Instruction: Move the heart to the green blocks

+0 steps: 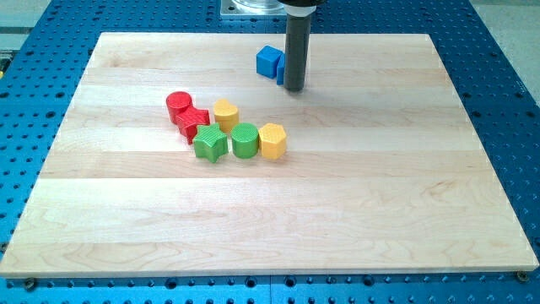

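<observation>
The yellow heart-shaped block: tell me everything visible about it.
The yellow heart-shaped block stands flat on the pale wooden board, left of the view's centre, its lobed top face up. It looks like smooth solid plastic or painted wood. It lies in a tight cluster: the red star-shaped block is close on its left, and the green star-shaped block and green round block sit just below it, apparently touching or nearly so. My tip is apart, up and to the right.

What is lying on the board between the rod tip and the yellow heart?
Nothing: in the camera view only bare wood lies between my tip and the yellow heart. The blue blocks sit at the rod's left, off that stretch.
</observation>
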### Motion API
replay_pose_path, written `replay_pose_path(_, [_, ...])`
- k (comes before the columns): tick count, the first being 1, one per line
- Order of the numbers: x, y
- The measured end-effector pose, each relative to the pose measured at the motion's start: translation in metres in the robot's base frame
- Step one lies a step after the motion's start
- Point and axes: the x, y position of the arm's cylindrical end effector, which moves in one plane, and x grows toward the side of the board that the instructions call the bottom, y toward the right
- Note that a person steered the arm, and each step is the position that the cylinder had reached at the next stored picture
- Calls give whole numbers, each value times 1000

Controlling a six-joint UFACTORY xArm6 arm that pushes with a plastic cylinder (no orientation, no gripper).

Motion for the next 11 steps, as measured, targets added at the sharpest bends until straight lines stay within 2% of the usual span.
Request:
replay_pose_path(3, [9, -104])
replay_pose_path(4, [23, -112])
replay_pose_path(6, [79, -111])
replay_pose_path(7, [78, -111])
replay_pose_path(9, [88, -157])
replay_pose_path(11, [122, -137])
